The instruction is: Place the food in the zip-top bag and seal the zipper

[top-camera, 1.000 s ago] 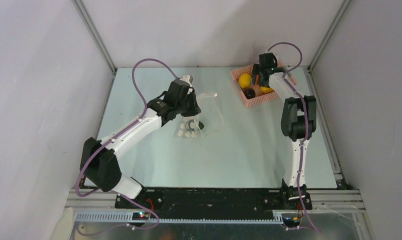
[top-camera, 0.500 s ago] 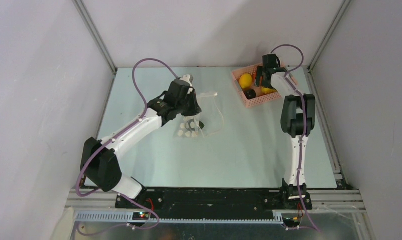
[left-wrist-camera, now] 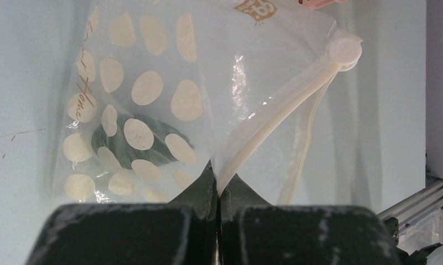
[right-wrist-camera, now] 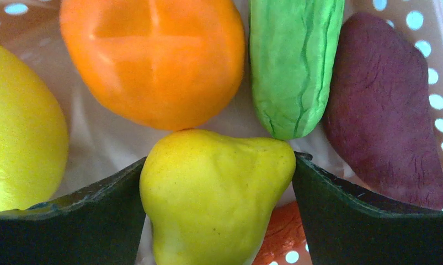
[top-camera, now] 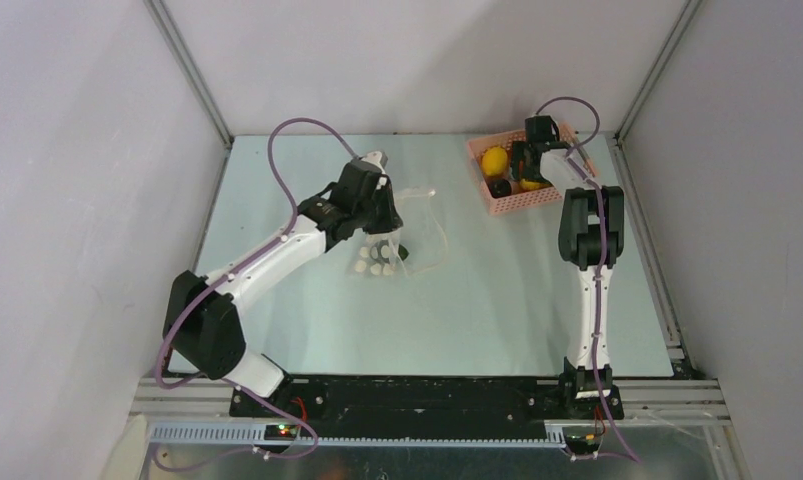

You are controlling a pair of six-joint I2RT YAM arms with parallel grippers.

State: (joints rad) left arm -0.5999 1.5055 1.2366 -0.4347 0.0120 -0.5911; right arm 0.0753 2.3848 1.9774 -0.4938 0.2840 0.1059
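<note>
While the left gripper has its two fingers pressed together on the mouth edge of the zip-top bag, the pale zipper runs up out of that pinch to a round white slider at the far corner. The clear dotted bag spreads away from the fingers over the table, near its middle and well apart from the pink basket at the far right. One dark green piece shows through the plastic (what kind it is cannot be told behind the dots). Over in the basket, the right gripper is clamped on a yellow pear, one dark finger against each flank, and the pear sits low among the other food. Just beyond it lie an orange fruit and a green cucumber, whose tip touches the pear; a dark red piece lies beside the cucumber against the lattice wall, and a yellow lemon fills the left edge of the right wrist view.
</note>
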